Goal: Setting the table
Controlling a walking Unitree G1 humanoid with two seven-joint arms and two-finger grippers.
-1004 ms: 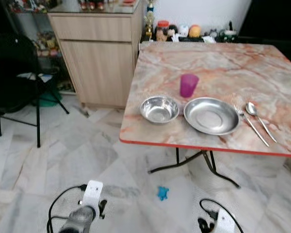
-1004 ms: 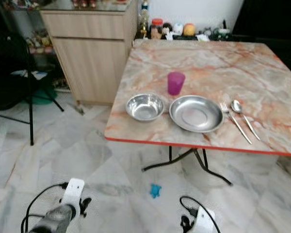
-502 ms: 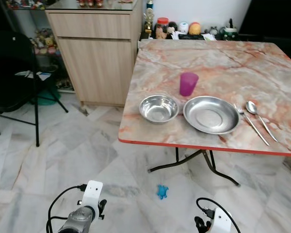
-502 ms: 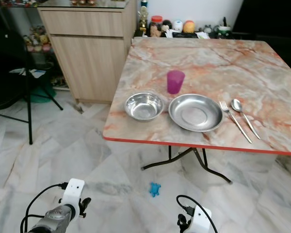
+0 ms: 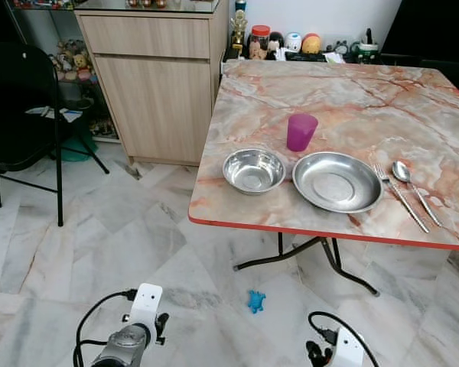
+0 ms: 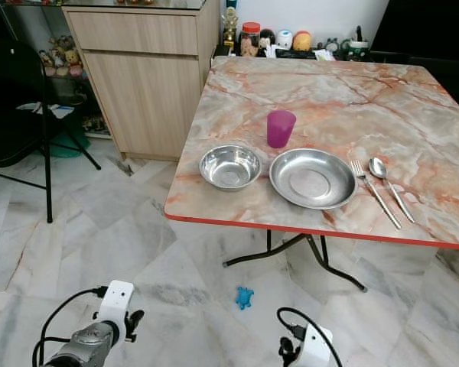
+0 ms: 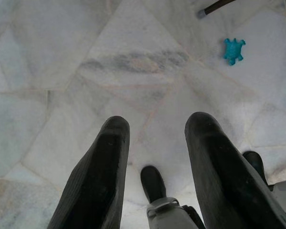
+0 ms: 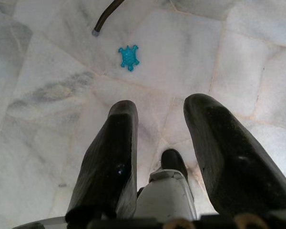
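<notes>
On the near part of the marble table [image 5: 344, 92] stand a steel bowl [image 5: 252, 170], a wide steel plate [image 5: 336, 181] and a purple cup [image 5: 301, 131] behind them. A fork [image 5: 398, 191] and a spoon [image 5: 412, 184] lie to the right of the plate. Both arms hang low over the floor, away from the table. My left gripper [image 7: 155, 129] is open with nothing between its fingers. My right gripper [image 8: 161, 109] is open too, above the marble tiles.
A wooden cabinet [image 5: 157, 76] stands left of the table, with a black chair [image 5: 19, 115] further left. Jars and small items [image 5: 291, 42] line the table's far edge. A small blue turtle toy [image 5: 255, 300] lies on the floor by the table legs [image 5: 321, 256].
The view has hardly shifted: the table sits in nearly the same place in the picture. The tableware has not moved and both arms hang as before.
</notes>
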